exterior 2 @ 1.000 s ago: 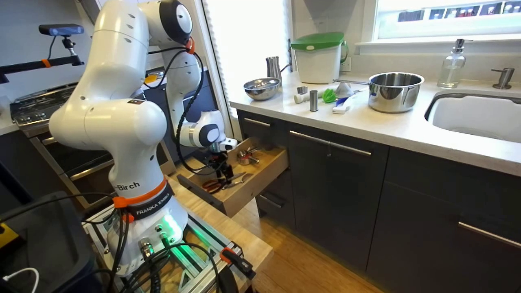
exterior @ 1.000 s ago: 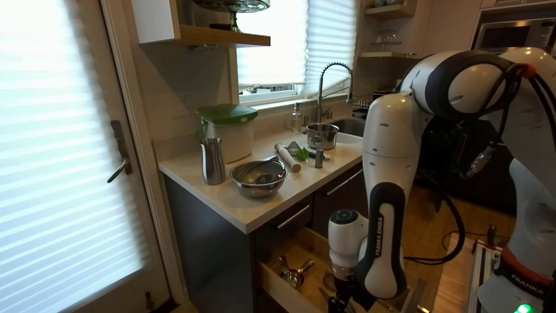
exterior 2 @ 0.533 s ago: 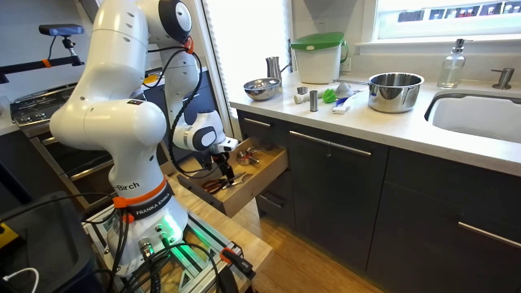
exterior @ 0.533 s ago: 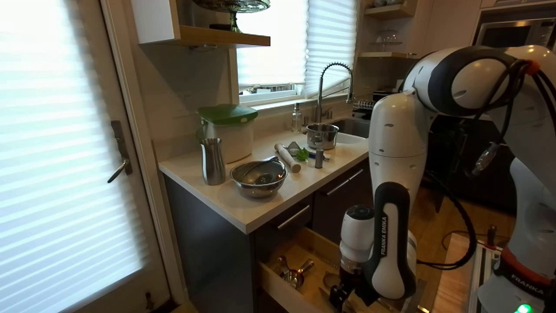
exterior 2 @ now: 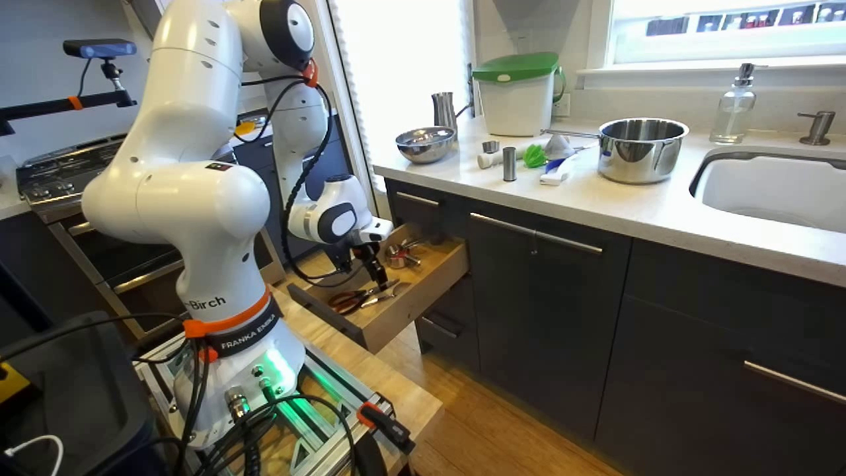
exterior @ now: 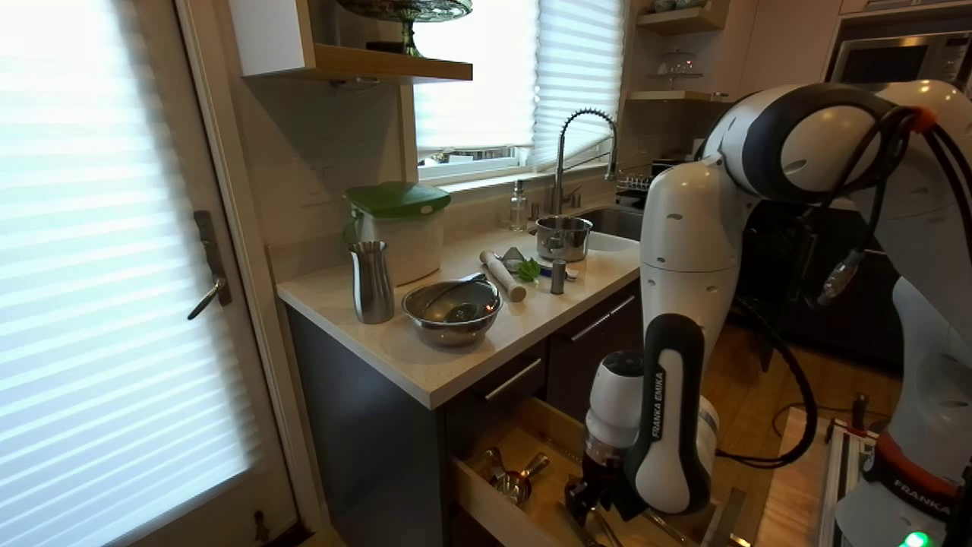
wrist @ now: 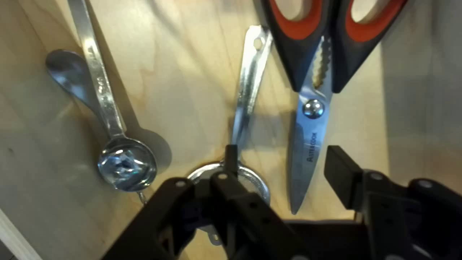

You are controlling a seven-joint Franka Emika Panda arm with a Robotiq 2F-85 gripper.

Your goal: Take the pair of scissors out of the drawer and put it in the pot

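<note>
Pointing down into wide, shallow, pale-wood drawer (exterior 2: pixel 426 289) with dark front panel, pulled out below pale tabletop (exterior 2: pixel 595 192): black two-fingered pincer (wrist: pixel 287 167), fingertips standing apart. Lying flat in drawer: black-and-red-handled steel scissors (wrist: pixel 313 109), blades together, lettered "ASTERCOOK", showing in wrist view through gap between fingertips. Clearance between fingertips and blades: cannot tell. Just beside scissors: small round steel strainer (wrist: pixel 248 90) with long handle, partly hidden by pincer. Farther left in wrist view: long-handled, round-bowled steel spoon (wrist: pixel 103 92), crossing over oval-ended steel spoon (wrist: pixel 68 74). Toward drawer's inner end: cluster of shiny steel cups (exterior: pixel 513 485).

Higher up, on tabletop: wide, shallow metal bowl (exterior: pixel 448 330); just beside it, tall steel canister (exterior: pixel 372 285). Farther along: pale rod-shaped tool (exterior: pixel 503 275) and small upright steel cylinder (exterior: pixel 558 276). Near white sink (exterior 2: pixel 786 195): small, shiny steel pot (exterior 2: pixel 640 158) with upright sides, standing upright in both exterior views. At back of tabletop: white bin with green lid (exterior 2: pixel 515 106), clear soap bottle (exterior 2: pixel 733 114). Behind sink: steel faucet (exterior: pixel 562 163) with coiled neck. Farthest: window (exterior: pixel 478 83) with pale pleated shades.
</note>
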